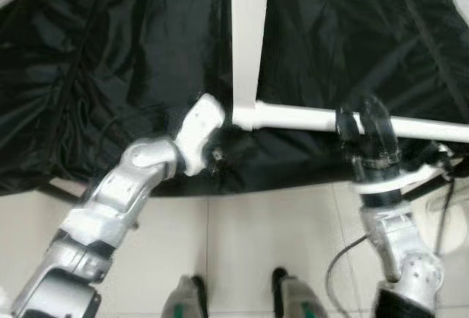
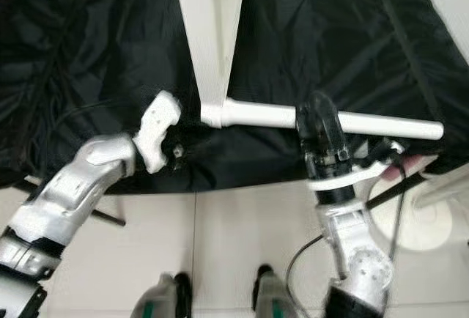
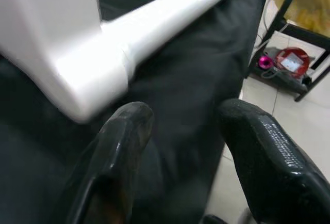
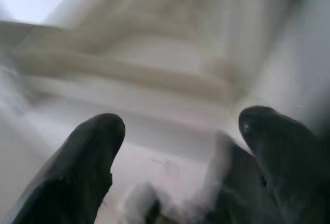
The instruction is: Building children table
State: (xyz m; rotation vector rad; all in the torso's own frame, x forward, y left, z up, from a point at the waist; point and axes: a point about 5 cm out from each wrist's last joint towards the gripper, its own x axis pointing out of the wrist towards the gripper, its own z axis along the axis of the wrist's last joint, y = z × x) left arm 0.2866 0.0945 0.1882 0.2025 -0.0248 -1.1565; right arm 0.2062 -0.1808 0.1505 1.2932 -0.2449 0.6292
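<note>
The white table leg (image 2: 333, 121) lies across the black cloth (image 1: 110, 76), joined to the tabletop edge (image 2: 212, 32), with the right gripper (image 2: 322, 124) open above it. The left gripper (image 3: 180, 146) moves spread apart below the joint.

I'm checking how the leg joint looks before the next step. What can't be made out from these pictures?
- Joint where the white leg meets the white panel: the head views are too coarse to show whether it is seated.
- Right gripper above the leg: the right wrist view is blurred.
- Left gripper, fingers apart: in the head views it sits in shadow against the black cloth.
- The panel's far end: cut off by the top edge.
</note>
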